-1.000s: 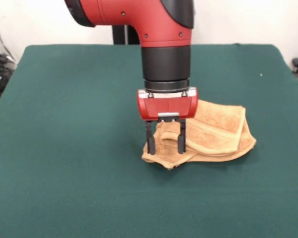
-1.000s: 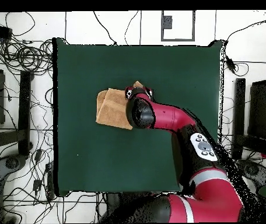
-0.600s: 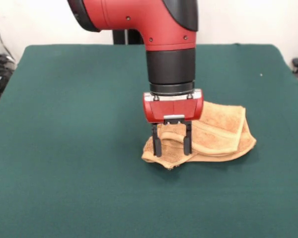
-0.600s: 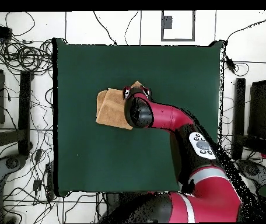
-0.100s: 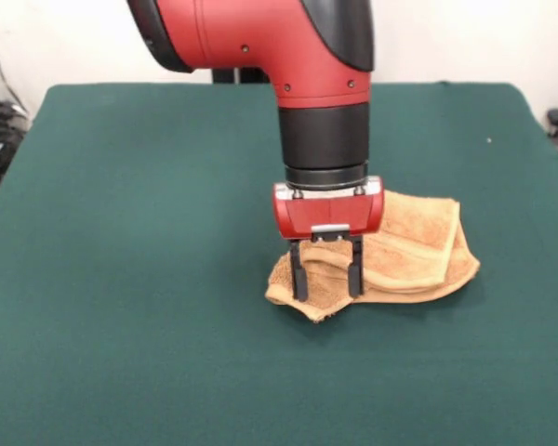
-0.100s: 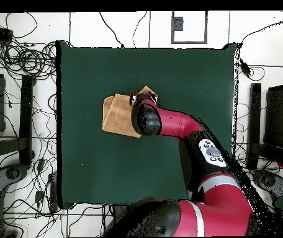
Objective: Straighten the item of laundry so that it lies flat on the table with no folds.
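Towel (image 5: pixel 405 246): orange-tan terry cloth, lying right of centre in the front view, folded over on itself in several layers, with border bands showing on the upper layer. A bunched, curled flap sits at its lower-left end. In the overhead view the towel (image 6: pixel 119 114) lies left of centre, partly hidden by the arm.

Worktop (image 5: pixel 139 260): dark green cover, much larger than the towel, with bare space all round it.

Arm (image 5: pixel 288 51): red and black, descending from the top of the front view, wrist pointing down at a slant over the towel's left end.

Claw (image 5: pixel 327 279): two black fingers (image 5: pixel 299 279) standing apart, tips down on or into the bunched flap, one on each side of a raised curl of cloth. The jaws are spread and nothing is clamped between them yet; whether the tips press through to the worktop cannot be told.

Step in hand, as judged: grasp approach on a loose flap, the towel not yet unfolded.

Next move, as judged: bring the fingers together on the top layer only, lift slightly, then draw the flap away toward the left of the front view so the fold opens. Pinching several layers at once would risk dragging the whole bundle instead.
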Controlling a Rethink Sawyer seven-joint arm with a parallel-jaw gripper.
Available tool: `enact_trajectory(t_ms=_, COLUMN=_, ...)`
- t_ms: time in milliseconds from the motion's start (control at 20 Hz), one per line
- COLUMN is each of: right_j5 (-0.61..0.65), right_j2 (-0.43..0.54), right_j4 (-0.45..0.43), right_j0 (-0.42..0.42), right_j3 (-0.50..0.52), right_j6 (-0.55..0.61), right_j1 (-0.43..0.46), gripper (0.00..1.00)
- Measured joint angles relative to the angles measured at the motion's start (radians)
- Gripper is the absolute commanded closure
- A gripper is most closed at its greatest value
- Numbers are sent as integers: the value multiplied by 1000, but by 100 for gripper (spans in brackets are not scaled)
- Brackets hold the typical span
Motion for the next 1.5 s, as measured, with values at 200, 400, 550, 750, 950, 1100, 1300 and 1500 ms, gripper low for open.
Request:
enact_trajectory(t_ms=200, right_j5=0, right_j2=0, right_j4=0, right_j0=12, right_j3=-9, right_j6=0, right_j1=6, gripper=0)
enact_trajectory(t_ms=400, right_j5=0, right_j2=0, right_j4=0, right_j0=21, right_j3=-15, right_j6=0, right_j1=7, gripper=0)
enact_trajectory(t_ms=550, right_j5=0, right_j2=0, right_j4=0, right_j0=27, right_j3=-20, right_j6=0, right_j1=7, gripper=0)
enact_trajectory(t_ms=750, right_j5=0, right_j2=0, right_j4=0, right_j0=36, right_j3=-29, right_j6=0, right_j1=7, gripper=0)
enact_trajectory(t_ms=950, right_j5=0, right_j2=-1, right_j4=0, right_j0=40, right_j3=-34, right_j6=0, right_j1=7, gripper=0)
enact_trajectory(t_ms=1100, right_j5=0, right_j2=-3, right_j4=0, right_j0=44, right_j3=-38, right_j6=0, right_j1=7, gripper=0)
enact_trajectory(t_ms=1300, right_j5=0, right_j2=-27, right_j4=2, right_j0=61, right_j3=-48, right_j6=0, right_j1=8, gripper=0)
enact_trajectory(t_ms=1500, right_j5=0, right_j2=-81, right_j4=12, right_j0=102, right_j3=-61, right_j6=0, right_j1=9, gripper=0)
